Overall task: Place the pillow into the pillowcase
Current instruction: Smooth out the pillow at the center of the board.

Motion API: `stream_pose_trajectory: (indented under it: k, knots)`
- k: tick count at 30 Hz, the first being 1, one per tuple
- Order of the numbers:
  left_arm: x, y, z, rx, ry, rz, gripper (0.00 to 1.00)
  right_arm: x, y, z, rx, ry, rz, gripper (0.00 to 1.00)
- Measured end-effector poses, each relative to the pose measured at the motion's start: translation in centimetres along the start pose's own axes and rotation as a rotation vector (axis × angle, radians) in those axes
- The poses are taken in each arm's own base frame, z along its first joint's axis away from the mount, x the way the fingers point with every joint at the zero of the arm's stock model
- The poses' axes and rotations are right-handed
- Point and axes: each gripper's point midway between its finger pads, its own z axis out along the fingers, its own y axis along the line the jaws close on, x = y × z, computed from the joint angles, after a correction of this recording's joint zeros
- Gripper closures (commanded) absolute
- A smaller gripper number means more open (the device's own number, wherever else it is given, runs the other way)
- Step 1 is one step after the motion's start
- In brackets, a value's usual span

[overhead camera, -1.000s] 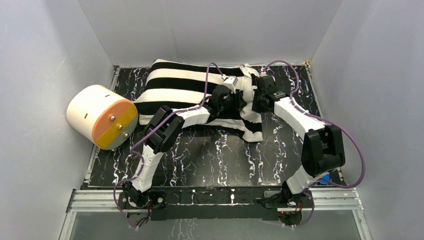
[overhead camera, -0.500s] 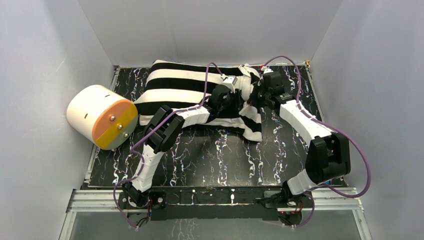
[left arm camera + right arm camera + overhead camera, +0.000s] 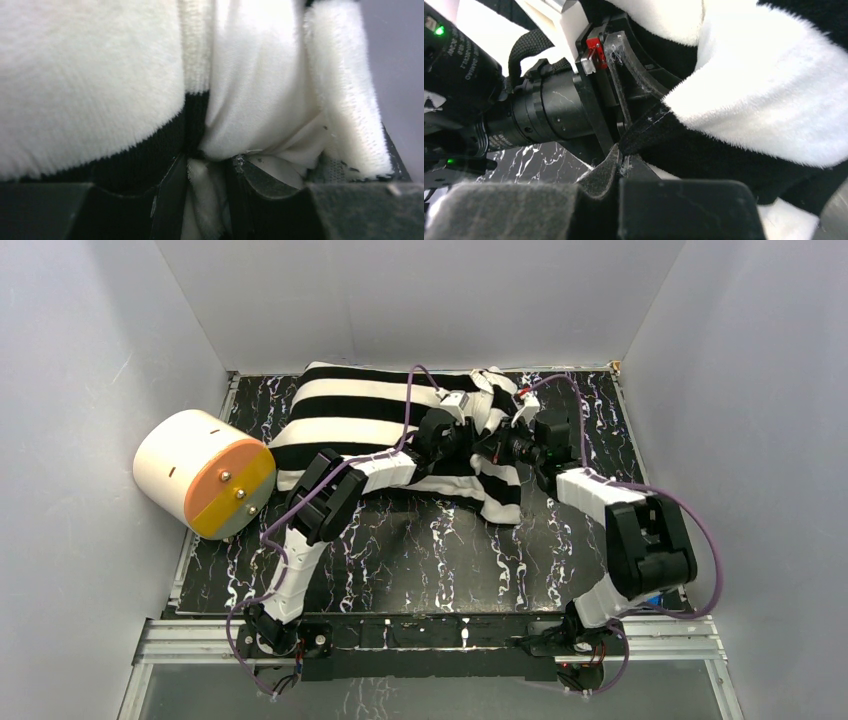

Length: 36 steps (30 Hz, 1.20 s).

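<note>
Left wrist view: the left tool (image 3: 207, 200) pinches a fold of fuzzy white fabric at the open end of the pillowcase (image 3: 360, 415), where the smooth white pillow (image 3: 255, 90) shows between the fuzzy edges. Facing it, the right tool (image 3: 620, 157) is pressed together on the pillowcase's black hem. The plump striped pillowcase lies across the far half of the tabletop (image 3: 430, 550), right of a cream cylinder (image 3: 200, 472).
</note>
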Motion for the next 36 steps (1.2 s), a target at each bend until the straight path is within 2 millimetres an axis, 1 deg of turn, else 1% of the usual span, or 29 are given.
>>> stream_pose_trajectory:
  k: [3,4,8,10,13,15,16,19,22,24,26,30,32,33,36]
  knots:
    - [0.1,1.1,0.1,-0.014,0.004,-0.008,0.67,0.8,-0.3,1.0,-0.076,0.026,0.007,1.00]
    - [0.0,1.3,0.1,-0.015,0.000,-0.007,0.67,0.8,-0.3,1.2,-0.088,0.033,0.007,1.00]
    - [-0.2,1.2,0.1,-0.011,-0.005,-0.009,0.67,0.5,0.0,0.8,-0.092,0.047,0.010,1.00]
    - [-0.2,1.1,0.1,-0.010,-0.006,-0.010,0.67,-0.1,0.5,0.0,-0.080,0.044,0.013,1.00]
    - [-0.3,1.1,0.0,-0.009,-0.008,-0.013,0.67,-2.2,1.5,-2.3,-0.039,-0.003,-0.001,1.00]
    - [-0.5,1.0,0.0,-0.008,-0.011,-0.016,0.67,-3.5,1.5,-3.9,0.017,-0.040,-0.003,1.00]
    - [-0.6,0.9,-0.1,-0.007,-0.012,-0.017,0.67,-3.8,1.5,-4.6,0.044,-0.051,-0.004,1.00]
    - [-0.6,0.9,-0.1,-0.006,-0.012,-0.018,0.67,-3.9,0.9,-6.3,0.142,-0.062,0.000,1.00]
    - [-0.5,0.8,-0.1,-0.004,-0.009,-0.019,0.67,-3.3,0.5,-6.9,0.185,-0.054,0.006,1.00]
    - [-0.5,0.8,-0.1,-0.004,-0.008,-0.020,0.67,-2.8,0.5,-6.4,0.166,-0.050,0.010,1.00]
    - [-0.4,0.9,-0.1,-0.005,-0.006,-0.021,0.67,-2.0,0.6,-5.5,0.116,-0.042,0.027,1.00]
    - [-0.2,0.9,-0.1,-0.004,-0.007,-0.021,0.67,-0.1,1.2,-1.8,-0.010,0.045,0.036,1.00]
    - [-0.2,0.9,-0.1,0.000,-0.008,-0.024,0.67,0.0,1.3,0.0,-0.037,0.082,0.012,1.00]
    - [-0.2,0.8,-0.1,0.003,-0.007,-0.027,0.67,-0.3,1.3,0.7,-0.046,0.086,-0.003,1.00]
    - [-0.3,1.0,-0.2,0.006,-0.014,-0.040,0.69,-0.4,1.2,1.7,-0.065,0.098,-0.030,1.00]
